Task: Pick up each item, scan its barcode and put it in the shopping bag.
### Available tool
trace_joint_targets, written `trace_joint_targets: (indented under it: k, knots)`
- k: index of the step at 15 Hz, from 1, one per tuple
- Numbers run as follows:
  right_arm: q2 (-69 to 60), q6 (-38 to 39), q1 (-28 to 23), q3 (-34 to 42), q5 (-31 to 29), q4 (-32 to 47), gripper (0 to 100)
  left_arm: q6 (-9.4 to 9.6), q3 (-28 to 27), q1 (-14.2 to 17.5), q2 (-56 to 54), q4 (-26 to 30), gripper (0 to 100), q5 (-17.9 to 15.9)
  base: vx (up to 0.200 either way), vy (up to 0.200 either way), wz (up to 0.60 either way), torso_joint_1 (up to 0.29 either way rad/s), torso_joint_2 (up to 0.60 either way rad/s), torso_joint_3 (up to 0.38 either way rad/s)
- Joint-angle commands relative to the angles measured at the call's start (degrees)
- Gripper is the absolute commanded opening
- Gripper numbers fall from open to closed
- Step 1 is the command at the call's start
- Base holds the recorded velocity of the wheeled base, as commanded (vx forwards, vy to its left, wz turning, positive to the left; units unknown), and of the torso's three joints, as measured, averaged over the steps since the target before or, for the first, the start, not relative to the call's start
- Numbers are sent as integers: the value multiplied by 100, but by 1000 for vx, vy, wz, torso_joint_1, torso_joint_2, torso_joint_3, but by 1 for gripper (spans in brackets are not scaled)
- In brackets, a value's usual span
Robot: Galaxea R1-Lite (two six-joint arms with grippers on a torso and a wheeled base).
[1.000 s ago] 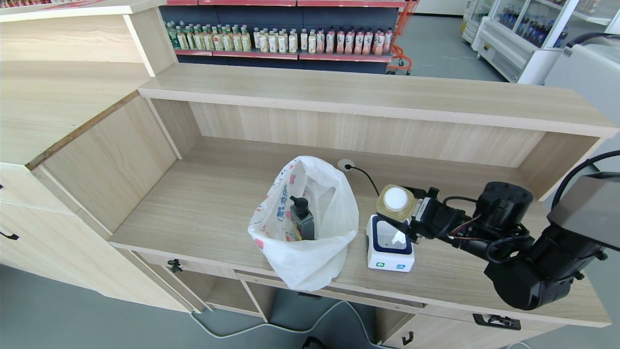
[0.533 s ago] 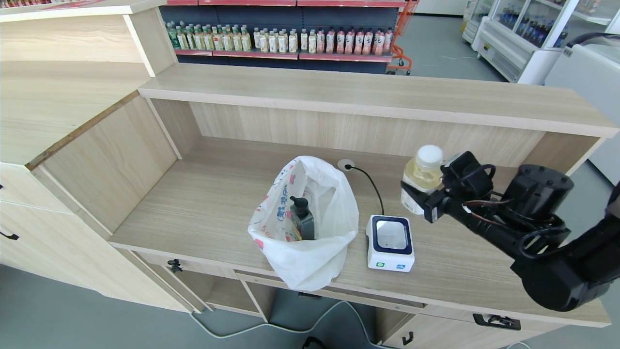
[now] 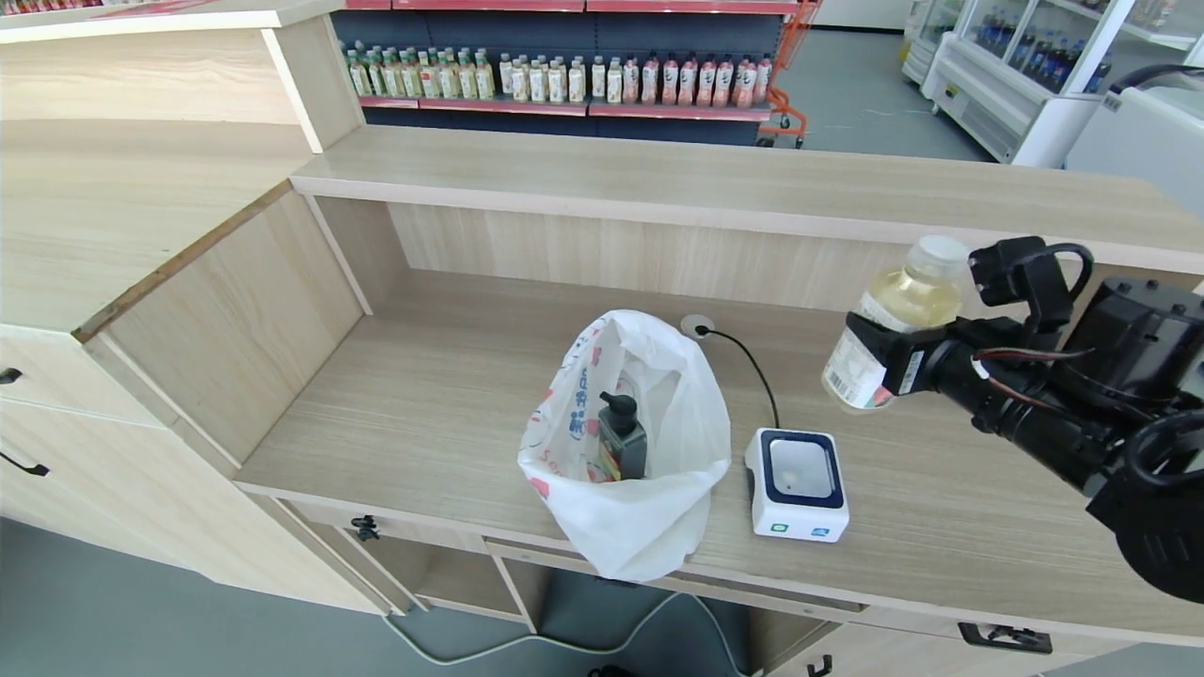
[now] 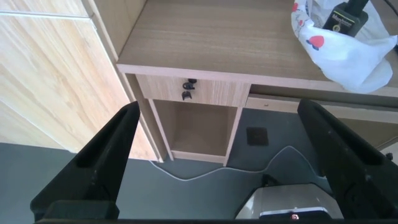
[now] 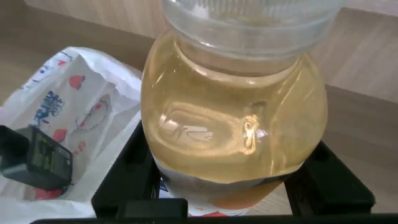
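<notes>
Holding one bottle (image 3: 908, 296), right jaws hang near one scanner (image 3: 798, 481), one bag (image 3: 649, 527).

Pale-yellow bottle (image 3: 901, 320), white red-printed bag (image 3: 649, 451)

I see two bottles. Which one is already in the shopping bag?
The dark bottle with the pump top stands inside the white shopping bag. The other, a clear bottle of yellowish liquid, is held in the air by the right end effector.

I've got the bottle (image 3: 901, 315), pale yellow and white-capped, tilted in my right gripper (image 3: 873, 360). The scanner (image 3: 798, 470) sits below it. The bag (image 3: 649, 517), farther left, holds a dark pump bottle (image 3: 622, 442).
</notes>
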Motion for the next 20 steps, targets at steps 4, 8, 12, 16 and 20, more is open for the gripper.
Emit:
trace_joint_targets:
  k: [4,8,12,16,20]
  knots:
    - [682,407,127,-965,70,1,0,-5,0,2,9,0,100,-2,0,200,0,-1,1,0]
    - [1719,407,250,-1765,501,9,0,-23,0,2,9,0,100,-2,0,50,0,1,1,2]
    - [2387,416,435,-2240,589,-70,0,-23,0,2,9,0,100,-2,0,0,0,0,0,0]
    - [2527,389,566,-2301,940,-122,0,-23,0,2,9,0,100,-2,0,0,0,0,0,0]
    - [2703,293,628,-2372,1204,-114,0,-23,0,2,9,0,100,-2,0,0,0,0,0,0]
